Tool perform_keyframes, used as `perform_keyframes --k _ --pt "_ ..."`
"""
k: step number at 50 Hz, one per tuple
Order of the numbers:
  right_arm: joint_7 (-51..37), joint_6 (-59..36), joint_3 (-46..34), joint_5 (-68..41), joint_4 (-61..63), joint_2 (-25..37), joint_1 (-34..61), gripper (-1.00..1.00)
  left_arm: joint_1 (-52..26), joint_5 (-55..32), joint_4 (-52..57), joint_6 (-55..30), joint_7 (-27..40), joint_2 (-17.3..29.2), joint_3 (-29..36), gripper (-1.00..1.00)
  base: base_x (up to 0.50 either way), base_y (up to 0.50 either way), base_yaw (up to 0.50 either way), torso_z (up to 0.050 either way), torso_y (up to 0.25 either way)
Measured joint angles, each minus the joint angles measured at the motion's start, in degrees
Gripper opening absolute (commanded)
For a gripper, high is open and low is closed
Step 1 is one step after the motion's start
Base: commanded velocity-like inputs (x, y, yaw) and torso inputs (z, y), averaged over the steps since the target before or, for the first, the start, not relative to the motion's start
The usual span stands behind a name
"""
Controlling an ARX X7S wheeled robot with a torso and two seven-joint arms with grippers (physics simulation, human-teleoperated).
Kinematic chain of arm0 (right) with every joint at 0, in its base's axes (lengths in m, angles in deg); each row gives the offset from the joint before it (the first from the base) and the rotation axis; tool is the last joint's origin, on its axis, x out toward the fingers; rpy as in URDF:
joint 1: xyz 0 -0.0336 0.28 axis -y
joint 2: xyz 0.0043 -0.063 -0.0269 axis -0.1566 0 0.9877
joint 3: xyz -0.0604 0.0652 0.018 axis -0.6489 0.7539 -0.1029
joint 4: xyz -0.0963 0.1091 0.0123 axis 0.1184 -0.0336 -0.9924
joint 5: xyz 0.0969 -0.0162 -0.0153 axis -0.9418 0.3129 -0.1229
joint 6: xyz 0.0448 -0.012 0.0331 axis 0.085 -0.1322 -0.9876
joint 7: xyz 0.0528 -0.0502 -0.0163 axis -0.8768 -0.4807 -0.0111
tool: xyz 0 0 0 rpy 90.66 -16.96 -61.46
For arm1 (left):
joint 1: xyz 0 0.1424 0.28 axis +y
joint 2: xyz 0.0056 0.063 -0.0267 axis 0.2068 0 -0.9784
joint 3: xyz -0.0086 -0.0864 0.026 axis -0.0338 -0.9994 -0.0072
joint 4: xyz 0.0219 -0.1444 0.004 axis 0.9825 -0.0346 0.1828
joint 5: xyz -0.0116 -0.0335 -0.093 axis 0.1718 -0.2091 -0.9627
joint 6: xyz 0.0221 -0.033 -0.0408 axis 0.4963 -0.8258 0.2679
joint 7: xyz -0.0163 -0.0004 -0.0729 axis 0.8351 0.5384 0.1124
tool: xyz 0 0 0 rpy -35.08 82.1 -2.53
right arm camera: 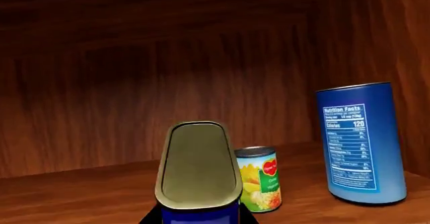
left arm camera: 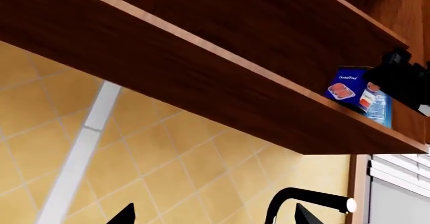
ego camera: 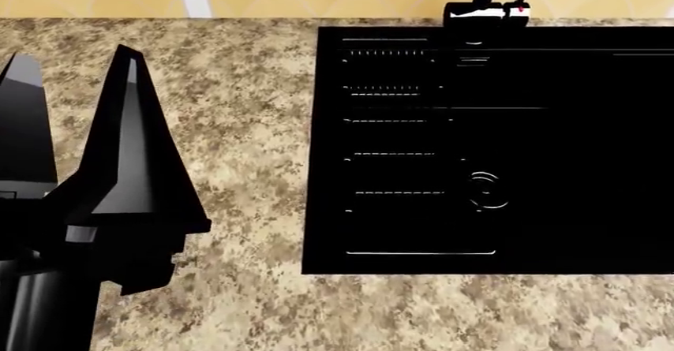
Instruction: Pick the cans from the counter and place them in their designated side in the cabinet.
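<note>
Inside the cabinet (right arm camera: 100, 83), right gripper (right arm camera: 199, 216) pinches the blue can (right arm camera: 199, 168) (yellow-green can (right arm camera: 259, 178) just behind); left gripper (ego camera: 79, 98) is spread above the counter (ego camera: 242, 130).

Inside the cabinet (right arm camera: 80, 83), yellow-green can (right arm camera: 261, 178) and tall blue canister (right arm camera: 361, 142) crowd one side; the other side's shelf lies open.
</note>
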Motion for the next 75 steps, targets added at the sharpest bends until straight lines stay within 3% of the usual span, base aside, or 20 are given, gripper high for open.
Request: perform_keyframes --k 13,14,39,75 --pt "0.4 0.4 1.4 1.8 0.2 -0.1 0.4 -1.00 0.0 0.1 -0.1 0.1 0.2 0.1 0.1 1.00 0.31 0.00 0.00 0.000 -0.002" --pt "0.4 0.4 1.4 1.9 0.2 -0.1 0.3 1.00 0.0 0.1 -0.1 0.1 0.2 0.1 0.1 1.00 0.14 0.00 0.00 0.000 0.000" --pt "1.2 -1.0 0.3 1.9 0.3 -0.3 -1.4 1.00 1.0 0.5 -0.6 1.5 0.2 0.3 0.1 1.00 0.00 0.00 0.00 0.000 0.000" --pt "4.7 -1.3 1.1 3.9 0.7 -0.5 -1.9 1.00 2.2 0.8 -1.6 3.1 -0.3 0.4 0.3 1.00 -0.26 0.00 0.00 0.000 0.000"
